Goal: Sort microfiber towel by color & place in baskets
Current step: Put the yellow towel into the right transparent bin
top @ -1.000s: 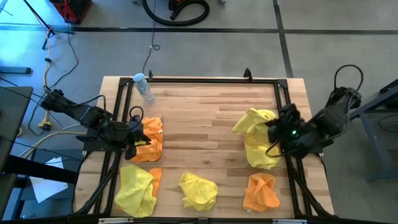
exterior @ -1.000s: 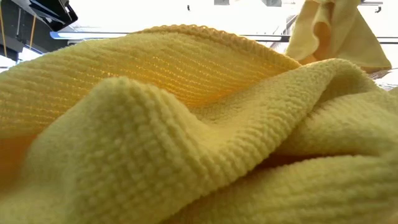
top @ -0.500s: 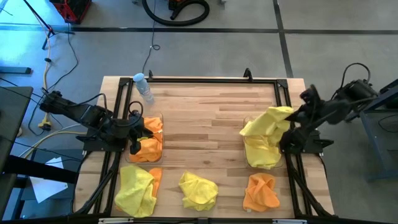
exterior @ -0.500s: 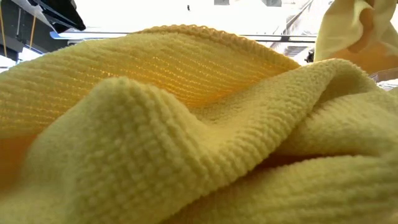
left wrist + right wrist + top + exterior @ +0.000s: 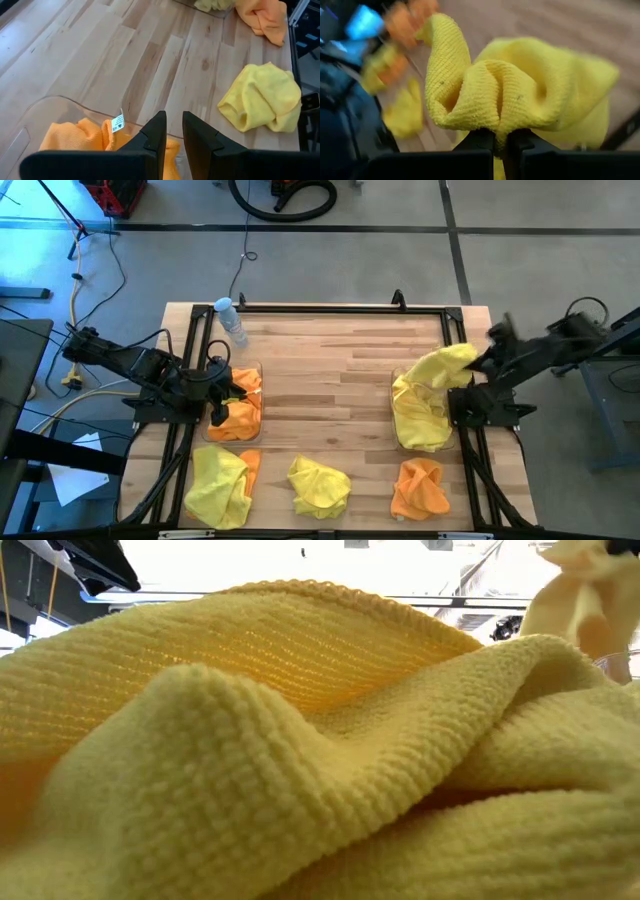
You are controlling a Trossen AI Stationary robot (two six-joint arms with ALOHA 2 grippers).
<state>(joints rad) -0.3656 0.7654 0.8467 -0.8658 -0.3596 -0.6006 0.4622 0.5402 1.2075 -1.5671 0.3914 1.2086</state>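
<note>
At the desk's (image 5: 340,360) three o'clock side, the right pincer (image 5: 500,139) is clenched on a yellow towel (image 5: 428,385) hanging free above the right basket (image 5: 398,442), while the left pincer (image 5: 170,131), slightly parted and empty, hovers over the orange-filled left basket (image 5: 258,368) at nine o'clock.

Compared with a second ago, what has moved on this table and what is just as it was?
The right gripper, shut on a yellow towel, has swung outward from over the right basket toward the table's right edge, carrying the whole towel with it, hanging free in the air. The left gripper stays over the left basket with its orange towels. The loose towels along the front edge have not moved.
</note>
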